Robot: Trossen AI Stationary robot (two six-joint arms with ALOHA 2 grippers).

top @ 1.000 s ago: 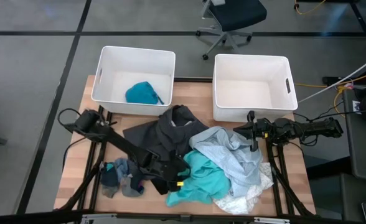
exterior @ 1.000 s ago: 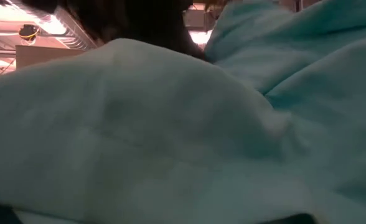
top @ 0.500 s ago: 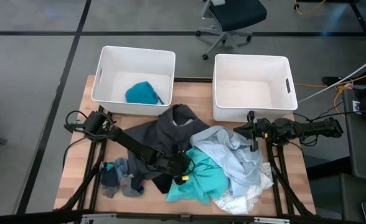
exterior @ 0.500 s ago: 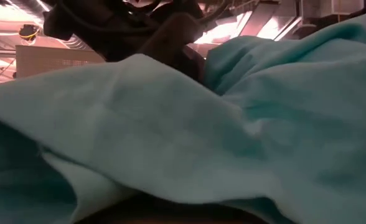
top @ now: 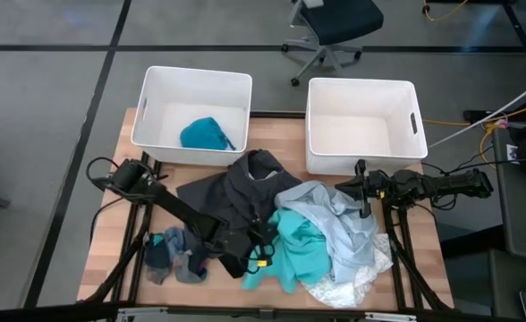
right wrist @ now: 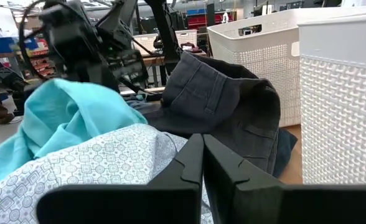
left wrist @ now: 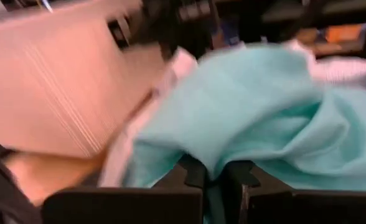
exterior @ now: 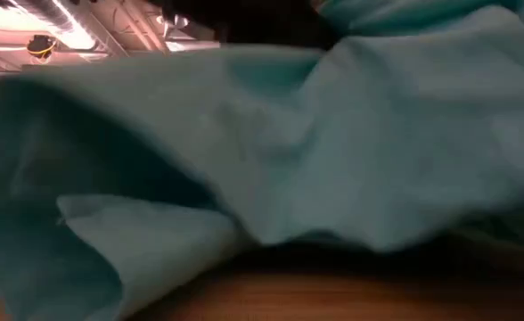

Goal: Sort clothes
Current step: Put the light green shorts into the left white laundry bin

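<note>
A pile of clothes lies on the wooden table [top: 111,224]: a teal garment [top: 301,255], a pale blue patterned shirt [top: 339,219], a dark grey garment [top: 236,190], white lacy cloth [top: 345,291] and grey-blue socks [top: 175,255]. My left gripper [top: 263,249] is at the teal garment's left edge, shut on it. In the low view the teal garment [exterior: 333,134] fills the picture. My right gripper [top: 363,204] waits shut at the table's right, by the pile, holding nothing. My left gripper pinches a bunched fold of the teal garment [left wrist: 216,163] between its two fingers [left wrist: 192,177], at the garment's left edge. It comes in almost level from the table's left. The cloth rises over the fingers and drapes away slack; its lower part rests on the table and the pile.
Two white bins stand at the far edge: the left bin [top: 156,107] holds a teal item [top: 205,134], the right bin [top: 404,107] shows only its floor. An office chair [top: 335,27] stands beyond the table. Bare wood shows at the near left.
My left gripper has shut on the teal garment's left edge, tipped up toward level, rolled and risen a little. The garment's left part has bunched up and lifted off the table, so the wood shows under it in the low view; its right part stays on the pile.
</note>
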